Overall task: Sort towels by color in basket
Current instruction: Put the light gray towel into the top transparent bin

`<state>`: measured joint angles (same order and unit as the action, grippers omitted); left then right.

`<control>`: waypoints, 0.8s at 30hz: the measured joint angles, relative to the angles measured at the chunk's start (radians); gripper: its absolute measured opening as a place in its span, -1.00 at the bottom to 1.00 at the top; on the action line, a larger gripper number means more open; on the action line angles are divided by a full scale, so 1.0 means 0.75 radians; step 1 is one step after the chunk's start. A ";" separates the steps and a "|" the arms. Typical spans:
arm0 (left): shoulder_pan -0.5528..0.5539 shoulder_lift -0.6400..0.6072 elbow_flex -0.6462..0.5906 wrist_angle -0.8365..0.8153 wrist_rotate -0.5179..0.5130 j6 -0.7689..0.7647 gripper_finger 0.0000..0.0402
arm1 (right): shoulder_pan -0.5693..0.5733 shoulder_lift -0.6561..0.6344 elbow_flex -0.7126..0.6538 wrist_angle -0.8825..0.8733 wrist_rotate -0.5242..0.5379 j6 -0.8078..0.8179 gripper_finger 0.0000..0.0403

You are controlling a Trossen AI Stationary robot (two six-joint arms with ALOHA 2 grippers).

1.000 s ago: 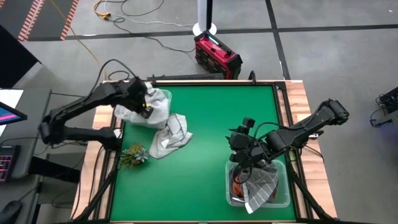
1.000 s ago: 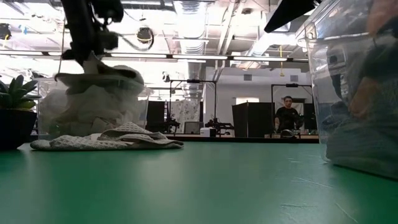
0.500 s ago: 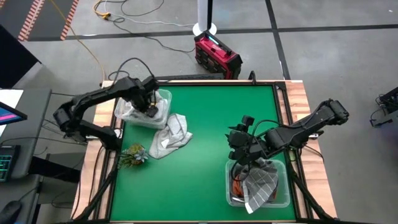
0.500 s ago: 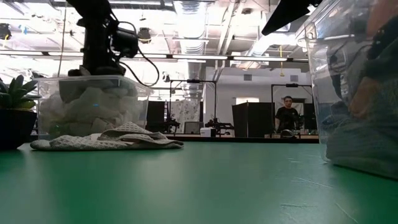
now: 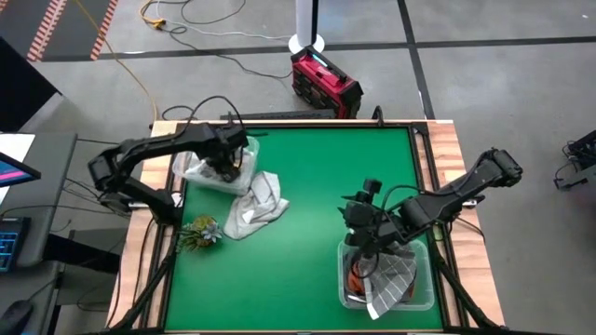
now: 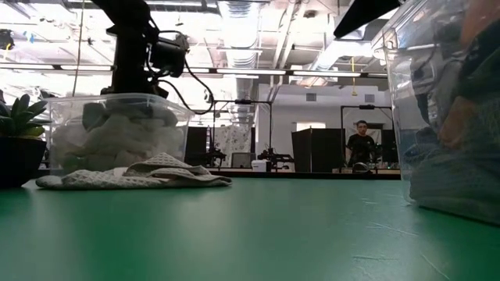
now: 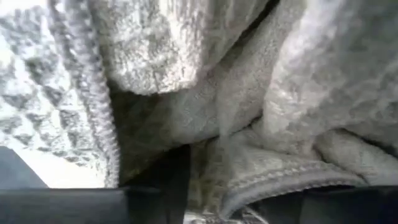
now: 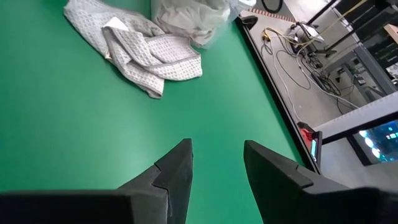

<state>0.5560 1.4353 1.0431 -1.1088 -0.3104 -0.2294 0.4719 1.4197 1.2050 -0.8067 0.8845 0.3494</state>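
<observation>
A clear basket (image 5: pixel 197 173) at the table's far left holds white towels (image 6: pixel 109 140). My left gripper (image 5: pixel 226 165) reaches down into it, open, its fingers sunk among the cloth (image 7: pixel 205 106). A light grey waffle towel (image 5: pixel 253 205) lies crumpled on the green table beside that basket. A second clear basket (image 5: pixel 425 284) at the near right holds a grey checked towel (image 5: pixel 391 274) and a rust orange one (image 5: pixel 354 277). My right gripper (image 8: pixel 217 165) hovers open over that basket's far left corner with nothing between its fingers. My left gripper comes from above into the white towels in the far-left basket. A hemmed edge of one towel (image 7: pixel 280 180) lies between its open fingers and covers one of them; the other finger (image 7: pixel 168 177) shows dark beside the cloth. The towels rest in the basket.
A small green plant sprig (image 5: pixel 200 231) sits near the table's left edge, in front of the left basket. A red device (image 5: pixel 324 84) stands on the floor beyond the far edge. A person (image 6: pixel 361 144) is far off in the room. Bare green table lies between the baskets.
My left gripper has gone down and a little toward the table's right, into the far-left basket, with a white towel that hung from it above the basket's rim. That towel now lies inside the basket with the others.
</observation>
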 joint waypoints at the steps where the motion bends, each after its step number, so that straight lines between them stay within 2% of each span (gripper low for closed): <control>1: -0.008 -0.007 0.000 -0.012 0.004 0.023 -0.18 | 0.007 0.000 0.000 0.000 0.000 0.001 -0.11; 8: -0.032 -0.104 0.080 -0.145 0.029 0.081 -0.01 | 0.027 0.000 0.000 0.000 0.001 0.013 -0.11; 18: -0.031 -0.311 0.344 -0.149 0.041 -0.047 0.00 | 0.022 0.000 0.000 0.002 0.005 0.015 -0.11; 24: -0.039 -0.355 0.388 -0.068 0.136 -0.123 0.00 | 0.022 0.000 0.000 0.002 0.006 0.013 -0.11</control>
<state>0.5269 1.1691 1.3338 -1.1595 -0.2082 -0.3215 0.4885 1.4197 1.2049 -0.8050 0.8893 0.3592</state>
